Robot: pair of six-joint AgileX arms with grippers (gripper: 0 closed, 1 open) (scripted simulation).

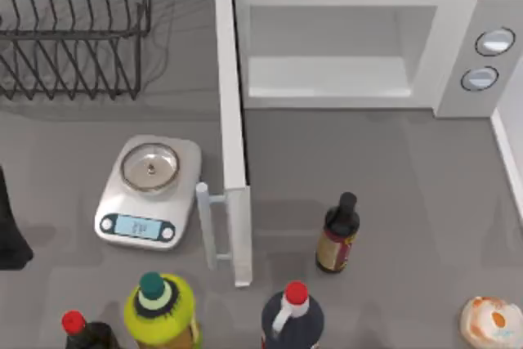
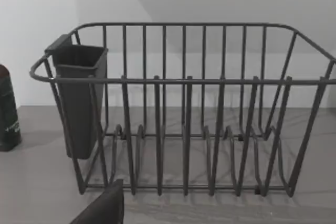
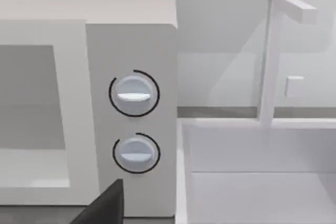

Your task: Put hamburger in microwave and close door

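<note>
Bottles crowd the table's (image 1: 392, 161) near edge beside the hamburger (image 1: 490, 320), the microwave (image 1: 343, 46) door (image 1: 234, 161) stands open for loading, and I cannot tell my fingers' state.

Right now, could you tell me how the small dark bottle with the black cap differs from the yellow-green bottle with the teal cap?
The small dark bottle with the black cap is slim; the yellow-green bottle with the teal cap is much wider. The dark bottle stands right of the open white microwave door, the yellow-green one left of it. Both stand upright.
</note>
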